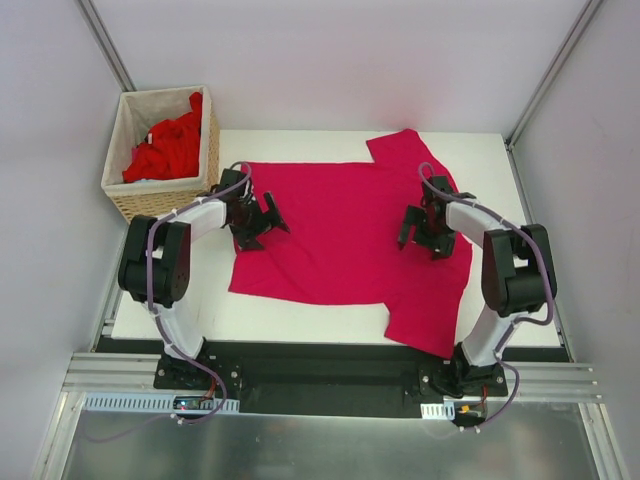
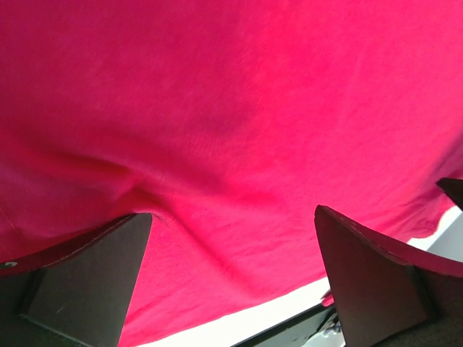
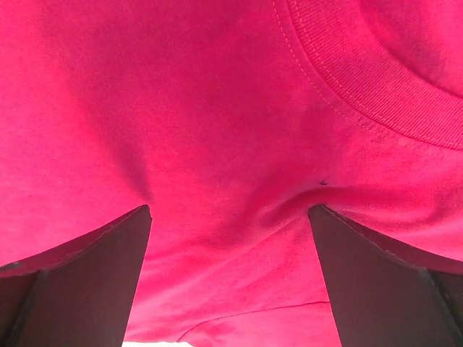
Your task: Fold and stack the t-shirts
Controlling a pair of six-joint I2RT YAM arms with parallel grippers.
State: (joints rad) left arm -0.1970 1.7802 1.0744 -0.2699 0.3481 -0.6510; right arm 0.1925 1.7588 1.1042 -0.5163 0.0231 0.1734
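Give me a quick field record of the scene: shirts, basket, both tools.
shirt on table: magenta t-shirt, spread flat and unfolded on the white table
left tool: open, fingertips pressing the shirt near its edge
right tool: open, fingertips pressing the shirt near the ribbed collar
wicker basket: far left corner, holds crumpled red shirts
folded stack: none seen

Soft, matt knit cloth on the magenta t-shirt (image 1: 340, 240), lightly puckered between the jaws of the left gripper (image 2: 233, 211) and the right gripper (image 3: 230, 210). Ribbed, stitched collar band (image 3: 376, 94) just ahead of the right one. Matt dark plastic fingers (image 2: 87, 275), pale rough edges. Coarse woven wicker on the basket (image 1: 160, 205), left of the left gripper.
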